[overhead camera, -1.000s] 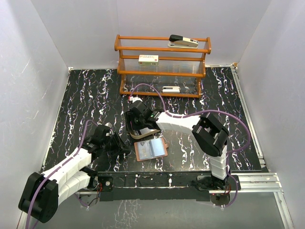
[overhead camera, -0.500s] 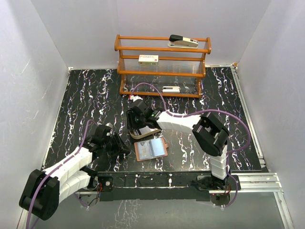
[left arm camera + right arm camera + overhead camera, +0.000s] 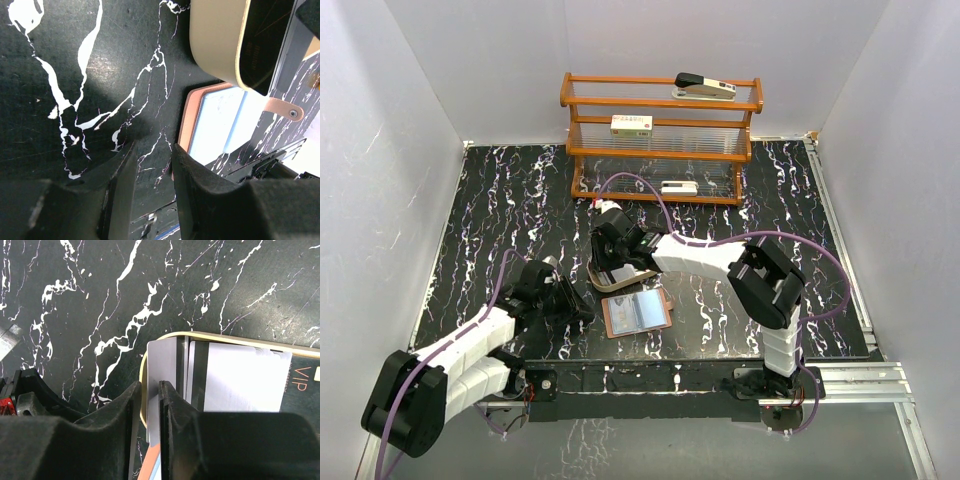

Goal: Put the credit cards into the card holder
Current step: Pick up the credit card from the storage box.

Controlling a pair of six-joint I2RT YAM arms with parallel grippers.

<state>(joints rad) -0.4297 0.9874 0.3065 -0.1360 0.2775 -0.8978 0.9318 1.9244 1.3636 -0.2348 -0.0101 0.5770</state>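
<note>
The card holder (image 3: 636, 313) lies open near the front edge, reddish-brown with bluish pockets; its leather rim (image 3: 186, 115) shows in the left wrist view. My left gripper (image 3: 570, 305) (image 3: 152, 150) stands open just left of it with only table between the jaws, and its right fingertip (image 3: 177, 152) is at the rim. Behind the holder sits a tan tin tray (image 3: 632, 280) (image 3: 225, 334) holding the credit cards: silvery-grey (image 3: 162, 360), white (image 3: 245, 380) and dark (image 3: 300, 385). My right gripper (image 3: 608, 256) (image 3: 150, 385) has its jaws narrowed around the silvery-grey card's left edge at the tray rim.
A wooden rack (image 3: 660, 150) stands at the back with a stapler (image 3: 705, 87) on top and white labelled boxes (image 3: 631, 124) on its shelves. White walls close in the black marbled table (image 3: 500, 210) on three sides.
My right gripper's jaws have closed from wide to narrow over the silvery-grey card's edge, with the wrist shifting slightly. The left arm and the card holder have stayed put.
</note>
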